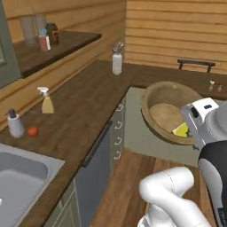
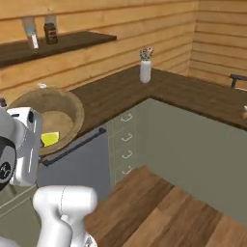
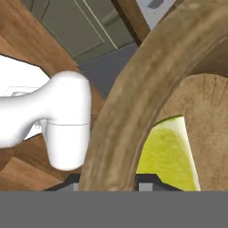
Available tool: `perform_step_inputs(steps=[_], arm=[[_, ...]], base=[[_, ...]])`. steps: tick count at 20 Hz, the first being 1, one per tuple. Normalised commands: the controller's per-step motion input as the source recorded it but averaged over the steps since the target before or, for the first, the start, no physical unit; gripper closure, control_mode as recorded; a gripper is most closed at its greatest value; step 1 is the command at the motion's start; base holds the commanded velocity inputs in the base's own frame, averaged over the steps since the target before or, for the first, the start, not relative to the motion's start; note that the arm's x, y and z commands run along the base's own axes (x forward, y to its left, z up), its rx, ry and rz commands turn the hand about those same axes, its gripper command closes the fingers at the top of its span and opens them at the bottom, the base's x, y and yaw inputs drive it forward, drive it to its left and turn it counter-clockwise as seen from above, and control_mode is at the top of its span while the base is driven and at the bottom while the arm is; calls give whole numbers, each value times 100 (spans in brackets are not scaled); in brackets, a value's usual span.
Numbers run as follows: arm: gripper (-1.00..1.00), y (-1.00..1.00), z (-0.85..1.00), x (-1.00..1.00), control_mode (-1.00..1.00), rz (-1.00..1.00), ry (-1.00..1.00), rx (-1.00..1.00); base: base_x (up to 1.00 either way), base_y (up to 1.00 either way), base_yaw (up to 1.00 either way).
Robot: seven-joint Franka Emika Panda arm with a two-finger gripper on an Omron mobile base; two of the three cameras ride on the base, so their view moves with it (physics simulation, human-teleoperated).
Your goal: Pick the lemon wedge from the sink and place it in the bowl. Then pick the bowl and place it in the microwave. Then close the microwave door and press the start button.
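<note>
The wooden bowl (image 1: 166, 111) hangs tilted in the air over the floor in front of the cabinets, its opening turned toward the base cameras. My gripper (image 3: 109, 180) is shut on its rim, one finger on each side, as the hand view shows close up. In the left base view the hand meets the bowl's lower right rim (image 1: 191, 135), and in the right base view its left rim (image 2: 41, 149). The yellow lemon wedge (image 1: 181, 129) (image 2: 49, 139) (image 3: 171, 153) lies inside the bowl near the gripped rim. The grey sink (image 1: 17, 177) is at the lower left. The microwave is out of view.
A dark wooden L-shaped counter (image 1: 84, 102) carries a spray bottle (image 1: 46, 101), a soap dispenser (image 1: 14, 124), a small red fruit (image 1: 33, 131) and a white vase (image 1: 117, 60) (image 2: 145, 67). A wall shelf (image 1: 48, 46) holds jars. A grey panel (image 1: 6, 48) juts in at the left edge.
</note>
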Motion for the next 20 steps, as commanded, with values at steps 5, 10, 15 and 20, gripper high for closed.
perform_step_inputs(steps=[5,10,15,20], arm=[[100,0,0,0,100,0,0,0],[100,0,0,0,100,0,0,0],[100,0,0,0,100,0,0,0],[100,0,0,0,100,0,0,0]], base=[[0,0,-100],[0,0,-100],[0,0,-100],[0,0,-100]])
